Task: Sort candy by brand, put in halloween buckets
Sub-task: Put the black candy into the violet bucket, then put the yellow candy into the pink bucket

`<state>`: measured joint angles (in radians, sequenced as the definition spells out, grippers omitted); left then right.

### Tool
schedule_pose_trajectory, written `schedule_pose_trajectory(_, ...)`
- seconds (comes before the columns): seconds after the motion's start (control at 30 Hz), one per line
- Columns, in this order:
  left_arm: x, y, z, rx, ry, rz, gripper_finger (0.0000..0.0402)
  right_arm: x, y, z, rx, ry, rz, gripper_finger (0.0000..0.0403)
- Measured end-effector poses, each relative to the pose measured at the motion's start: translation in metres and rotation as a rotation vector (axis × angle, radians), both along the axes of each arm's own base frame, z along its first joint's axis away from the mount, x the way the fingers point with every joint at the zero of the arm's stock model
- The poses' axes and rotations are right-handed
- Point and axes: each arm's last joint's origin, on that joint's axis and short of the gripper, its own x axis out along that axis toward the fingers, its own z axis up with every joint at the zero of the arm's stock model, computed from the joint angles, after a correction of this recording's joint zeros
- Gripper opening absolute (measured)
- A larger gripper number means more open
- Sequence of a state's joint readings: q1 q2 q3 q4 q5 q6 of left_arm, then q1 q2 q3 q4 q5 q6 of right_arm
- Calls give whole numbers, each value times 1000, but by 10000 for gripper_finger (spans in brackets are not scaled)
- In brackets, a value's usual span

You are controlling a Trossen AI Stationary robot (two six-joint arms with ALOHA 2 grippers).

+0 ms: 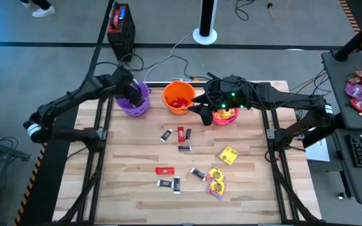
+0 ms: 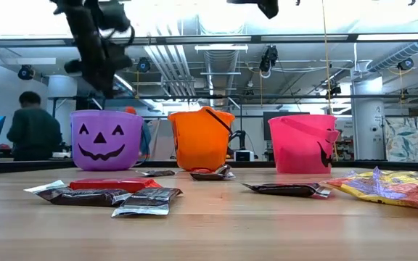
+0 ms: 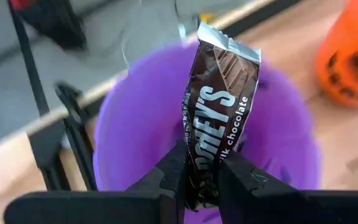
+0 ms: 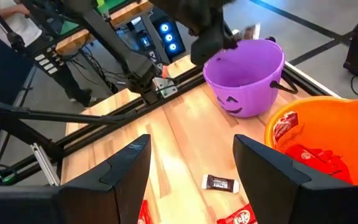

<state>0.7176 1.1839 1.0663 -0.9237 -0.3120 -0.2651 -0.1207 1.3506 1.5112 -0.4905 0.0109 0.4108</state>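
Observation:
My left gripper (image 3: 201, 177) hangs over the purple bucket (image 1: 133, 99), shut on a dark brown Hershey's bar (image 3: 219, 106); the purple bucket's opening (image 3: 142, 124) lies right below it. My right gripper (image 4: 191, 165) is open, above the table between the orange bucket (image 1: 178, 97) and the pink bucket (image 1: 225, 115). The orange bucket (image 4: 319, 143) holds red bars. All three buckets stand upright on their bases along the far side. Red bars (image 1: 164, 170), dark bars (image 1: 184, 147) and yellow packets (image 1: 228, 155) lie flat on the table. My left gripper pinches the Hershey's bar by its end (image 3: 199, 186) between the two fingers, coming from above and pointing down. The bar is lifted clear over the purple bucket's opening, and the wrapper's other crimped end (image 3: 229, 45) points away from the fingers.
Loose candy is scattered over the table's middle and near right part (image 1: 215, 182). A black device (image 1: 120, 25) stands on the floor beyond the far edge, with cables. A person (image 2: 31, 130) shows in the room behind. Bare wood lies at the near left (image 1: 118, 182).

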Motion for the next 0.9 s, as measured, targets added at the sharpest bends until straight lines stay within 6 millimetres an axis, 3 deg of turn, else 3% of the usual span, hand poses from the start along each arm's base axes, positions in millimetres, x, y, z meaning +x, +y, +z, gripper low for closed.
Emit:
schedule_pose_trajectory(0.23,-5,18,-22,-250,-2,-56,66,-4,0,-8,57,82,-22,222)
schedule_pose_trajectory(0.4,-3,20,-26,-266,11,-61,115,-12,1,-20,167,221,-79,222)
schedule_pose_trajectory(0.57,-3,21,-25,-253,17,-54,157,-29,5,-39,324,470,-167,221)
schedule_pose_trajectory(0.73,-2,14,-16,-221,-32,-44,177,-52,28,-72,471,814,-223,221)
schedule_pose_trajectory(0.9,11,-4,7,-94,-225,-109,175,-62,49,-119,479,1003,-265,221)
